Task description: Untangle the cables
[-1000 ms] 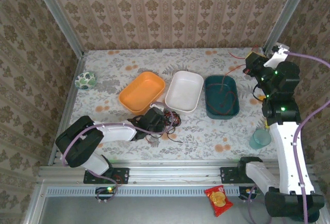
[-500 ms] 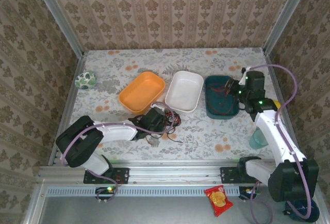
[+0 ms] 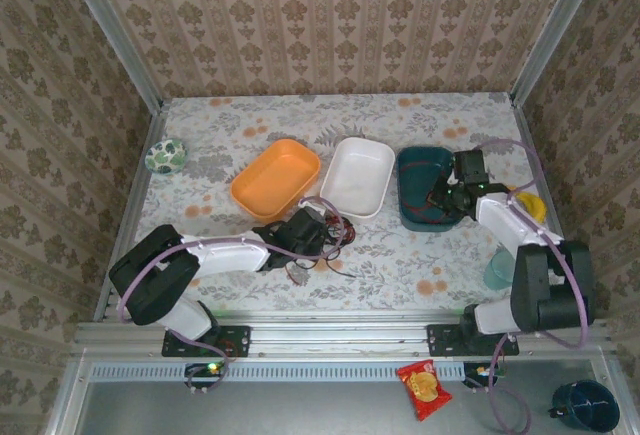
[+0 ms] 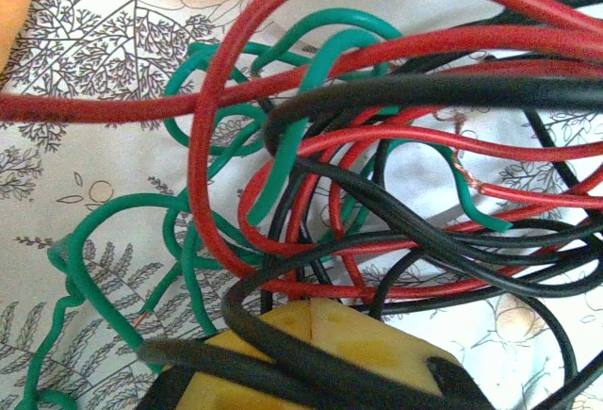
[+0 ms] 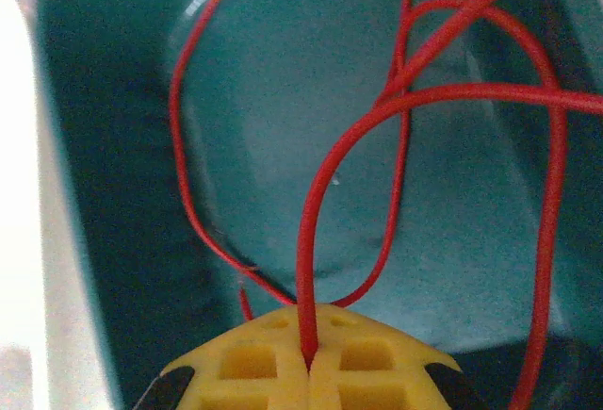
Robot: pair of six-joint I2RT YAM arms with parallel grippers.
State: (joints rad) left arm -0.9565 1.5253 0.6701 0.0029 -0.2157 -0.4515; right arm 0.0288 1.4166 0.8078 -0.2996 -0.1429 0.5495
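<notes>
Cables (image 4: 311,193), red, green and black, are lying knotted on the flowery table (image 4: 104,174), at 12 o'clock from the left gripper (image 4: 316,320), whose fingers are pressing together. Right gripper (image 5: 306,363) is pinching one red cable (image 5: 302,269), which is pointing from 6 toward 12 o'clock and looping inside the teal tray (image 5: 104,193).

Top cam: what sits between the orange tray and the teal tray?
The white tray, seen in the top view, sits between the orange tray and the teal tray. It looks empty.
</notes>
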